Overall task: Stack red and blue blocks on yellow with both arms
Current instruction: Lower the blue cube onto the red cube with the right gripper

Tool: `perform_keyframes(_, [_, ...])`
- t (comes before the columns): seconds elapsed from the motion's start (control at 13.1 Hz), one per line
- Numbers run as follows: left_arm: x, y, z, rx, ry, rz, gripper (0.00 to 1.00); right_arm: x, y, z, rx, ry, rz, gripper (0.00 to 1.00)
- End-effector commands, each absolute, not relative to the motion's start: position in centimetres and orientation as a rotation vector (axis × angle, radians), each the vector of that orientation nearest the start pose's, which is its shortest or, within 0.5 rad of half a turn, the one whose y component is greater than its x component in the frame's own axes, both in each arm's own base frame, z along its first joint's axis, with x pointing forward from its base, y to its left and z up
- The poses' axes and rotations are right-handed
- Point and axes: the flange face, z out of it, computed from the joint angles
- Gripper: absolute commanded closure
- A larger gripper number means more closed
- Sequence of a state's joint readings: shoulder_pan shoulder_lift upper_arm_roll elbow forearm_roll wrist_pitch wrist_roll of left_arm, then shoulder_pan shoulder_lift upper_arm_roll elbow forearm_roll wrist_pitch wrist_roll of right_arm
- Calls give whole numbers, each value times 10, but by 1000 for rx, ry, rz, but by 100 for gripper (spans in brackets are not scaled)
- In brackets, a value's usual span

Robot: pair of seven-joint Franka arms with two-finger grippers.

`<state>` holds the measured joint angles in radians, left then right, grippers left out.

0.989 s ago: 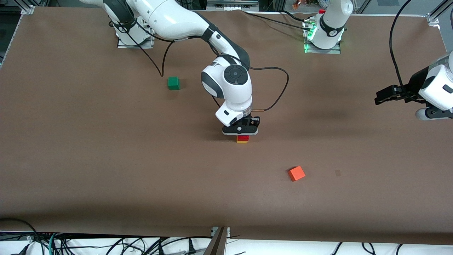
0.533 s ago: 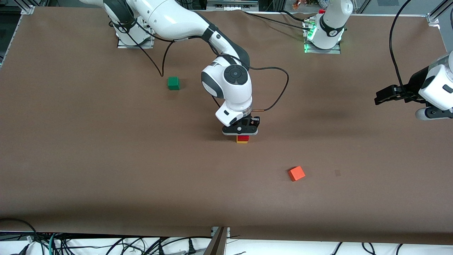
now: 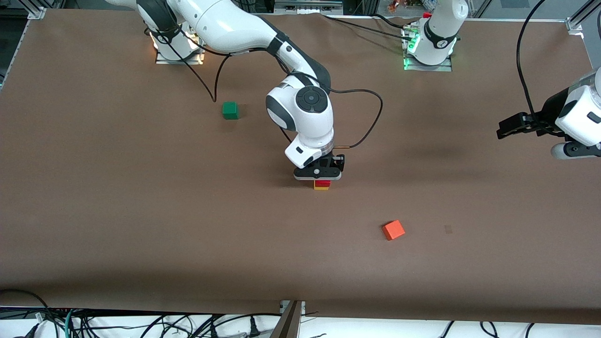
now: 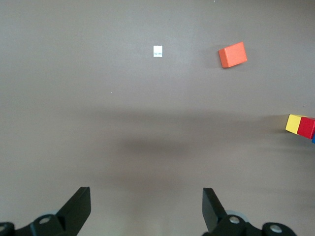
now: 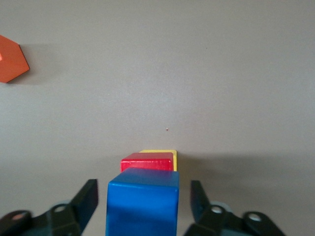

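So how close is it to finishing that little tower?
Nearly done. The red block sits on the yellow block, with the blue block on top. The right end effector straddles the blue block, fingers open and apart from it. The left end effector waits open. Only backing away seems left.

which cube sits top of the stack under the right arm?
The blue cube. It sits on the red cube, which rests on the yellow cube, between the right gripper's open jaws. Green and orange cubes lie loose on the table.
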<state>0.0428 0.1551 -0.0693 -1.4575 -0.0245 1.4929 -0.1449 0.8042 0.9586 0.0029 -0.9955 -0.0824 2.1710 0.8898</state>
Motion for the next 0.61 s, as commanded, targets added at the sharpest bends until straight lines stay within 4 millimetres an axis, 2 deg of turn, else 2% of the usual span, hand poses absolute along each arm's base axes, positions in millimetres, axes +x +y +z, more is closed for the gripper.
perform_keyframes(0.0, [596, -15, 587, -3168, -155, 177, 0, 560, 577, 301, -3011, 90, -294, 1])
perform_keyframes(0.08, [596, -15, 587, -3168, -155, 177, 0, 563, 574, 304, -3003, 109, -281, 1])
perform_keyframes(0.23, [596, -15, 587, -3168, -155, 177, 0, 571, 563, 325, -2983, 157, -247, 0])
perform_keyframes(0.38, [596, -15, 587, -3168, -155, 177, 0, 583, 544, 370, -2948, 213, -220, 0])
perform_keyframes(0.53, [596, -15, 587, -3168, -155, 177, 0, 605, 509, 409, -2894, 276, -183, 0])
